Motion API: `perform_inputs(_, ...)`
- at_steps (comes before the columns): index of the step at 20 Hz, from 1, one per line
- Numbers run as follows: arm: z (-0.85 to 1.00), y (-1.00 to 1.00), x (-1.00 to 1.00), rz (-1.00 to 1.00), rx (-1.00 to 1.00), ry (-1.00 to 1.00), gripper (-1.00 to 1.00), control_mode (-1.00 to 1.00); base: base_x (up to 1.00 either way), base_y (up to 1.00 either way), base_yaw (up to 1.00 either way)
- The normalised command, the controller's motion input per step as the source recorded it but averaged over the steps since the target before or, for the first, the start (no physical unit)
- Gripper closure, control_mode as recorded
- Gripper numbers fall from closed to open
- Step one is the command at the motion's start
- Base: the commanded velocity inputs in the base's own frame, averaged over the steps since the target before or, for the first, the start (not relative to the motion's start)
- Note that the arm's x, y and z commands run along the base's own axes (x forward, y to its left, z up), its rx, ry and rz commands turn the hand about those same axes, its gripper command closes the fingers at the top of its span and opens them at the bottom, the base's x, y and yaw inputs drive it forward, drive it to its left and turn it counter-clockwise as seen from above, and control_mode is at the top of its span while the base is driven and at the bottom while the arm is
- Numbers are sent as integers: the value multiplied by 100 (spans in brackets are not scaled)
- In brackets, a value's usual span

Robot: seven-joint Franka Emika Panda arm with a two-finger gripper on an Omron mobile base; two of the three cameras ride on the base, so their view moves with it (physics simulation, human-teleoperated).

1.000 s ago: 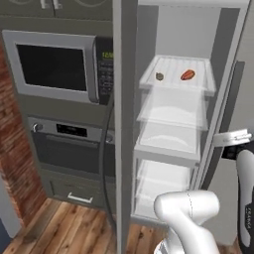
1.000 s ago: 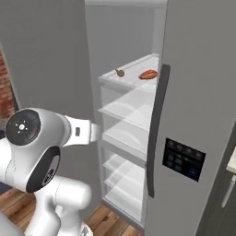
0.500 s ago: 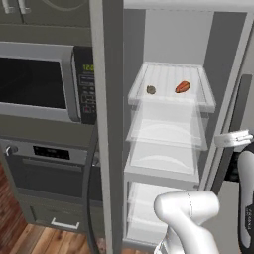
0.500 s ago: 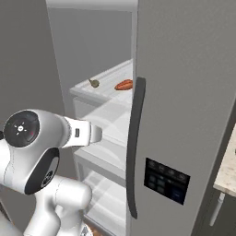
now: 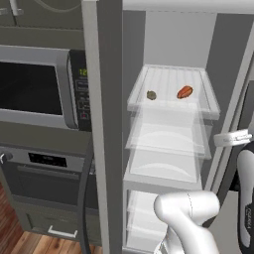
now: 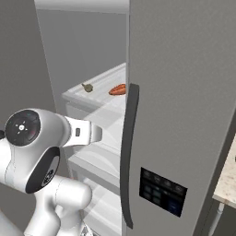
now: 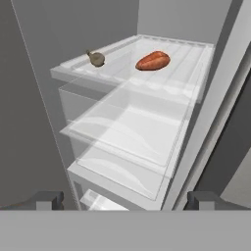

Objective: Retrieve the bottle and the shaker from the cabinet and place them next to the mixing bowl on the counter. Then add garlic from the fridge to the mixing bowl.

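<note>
— How's the pincer [image 7: 125, 200]?
— Spread wide, holding nothing, in front of the open fridge [image 5: 224, 89]. Its tips sit apart at the shelf fronts.
— Room to move?
— Clear glass shelves [image 7: 132, 132] stacked close, door edge on the right.
— What's on top?
— Two things: one garlic [image 7: 96, 58] at the left near the front edge, one reddish sweet potato [image 7: 153, 60] beside it, apart. One microwave [image 5: 37, 87] left of the fridge.

Grey cabinetry, microwave [image 5: 34, 87] above oven [image 5: 44, 173] (dark glass), wood floor [image 5: 30, 243] below.
</note>
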Motion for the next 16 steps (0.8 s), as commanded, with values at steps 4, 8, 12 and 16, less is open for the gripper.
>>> perform_inputs(4, 0, 0, 0, 0, 0, 0, -100, 100, 0, 0, 0)
perform_inputs(8, 0, 0, 0, 0, 0, 0, -100, 100, 0, 0, 0)
perform_inputs(12, 16, 9, 0, 0, -5, 0, -100, -100, 0, 1, 0)
perform_inputs(16, 49, 23, 3, 0, -21, 13, -100, -100, 0, 0, 0)
